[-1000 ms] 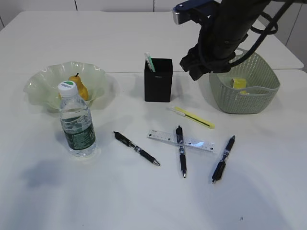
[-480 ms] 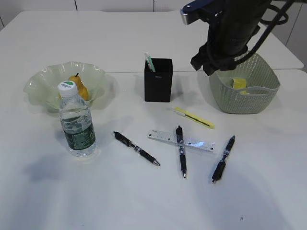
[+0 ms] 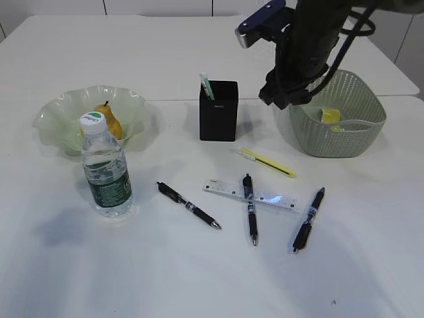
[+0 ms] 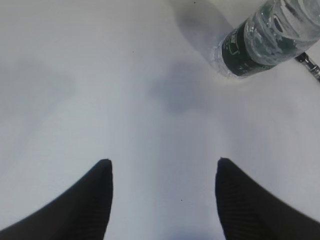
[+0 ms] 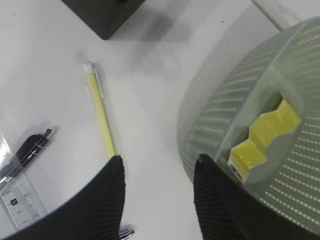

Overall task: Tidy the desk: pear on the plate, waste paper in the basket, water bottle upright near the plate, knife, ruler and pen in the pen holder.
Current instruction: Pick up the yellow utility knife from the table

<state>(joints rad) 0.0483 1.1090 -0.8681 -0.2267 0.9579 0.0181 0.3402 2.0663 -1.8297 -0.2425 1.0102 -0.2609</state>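
— White table (image 3: pixel 199 278) all the way across. What sits at the left of the frame?

— The plate (image 3: pixel 53 119), with the pear (image 3: pixel 110 120) lying in it. Just in front stands the water bottle (image 3: pixel 106 169), upright, white cap on top. The left pincer (image 4: pixel 162 170) hangs above bare table near the bottle's base, its fingers spread wide and holding nothing.

— And the middle?

— The pen holder (image 3: pixel 218 111) stands at centre, a green-and-white stick poking out of it. Below it lie a black pen (image 3: pixel 189 205), then the ruler (image 3: pixel 255 195) with a second pen (image 3: pixel 250 209) lying across it, and a yellow knife (image 3: pixel 268 162) just above them. A third pen (image 3: pixel 309 219) lies further right.

— The right side?

— The right pincer (image 5: pixel 156 167) hovers between the knife and the basket (image 3: pixel 331 142), fingers apart, empty. The waste paper (image 5: pixel 262 137) lies inside the basket.
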